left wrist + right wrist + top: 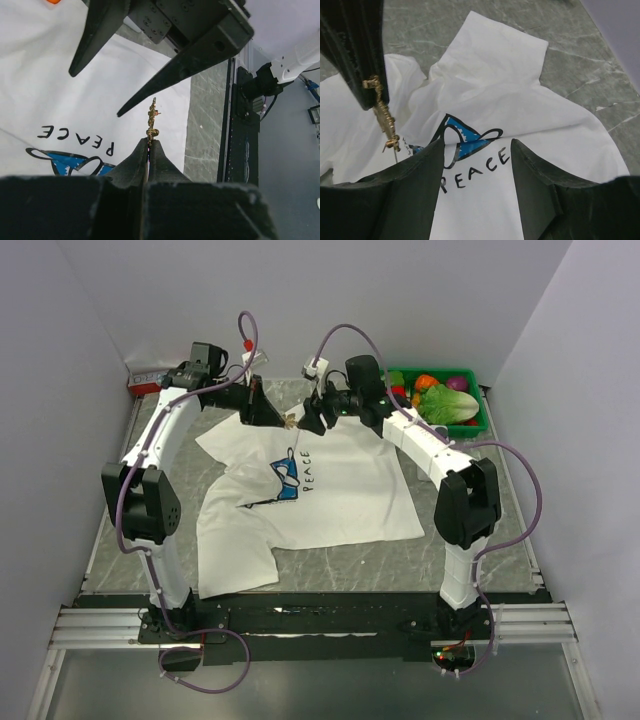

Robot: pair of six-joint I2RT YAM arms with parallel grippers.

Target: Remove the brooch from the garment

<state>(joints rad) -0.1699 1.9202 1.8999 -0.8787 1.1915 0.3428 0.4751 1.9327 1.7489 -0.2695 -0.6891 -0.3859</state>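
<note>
Left gripper (149, 142): my two fingers are pinched tight together on one end of the brooch (152, 120), and the rest of it pokes out past my tips.
Brooch: small, gold, slim and knobbly, and gripped at one end only. In my right wrist view a thin pin shows at its free end. It is up in the air over the garment (520, 100), apart from the cloth.
Right gripper (476, 145): my fingers here stand well apart with nothing between them. They point toward my left tips, and the nearer tip is close to the brooch's free end, with a gap showing in my left wrist view.
Both grippers from above: they meet tip to tip over the far edge of the shirt.
Garment: a white T-shirt lying rumpled below both grippers. It is folded over itself, so only part of the blue print shows, beside the black word "PEACE".
Table (470, 550): a grey marbled top, with the shirt spread across the middle.
Green basket (484, 405): in the far right corner, behind my right arm, holding vegetables (447, 403).
</note>
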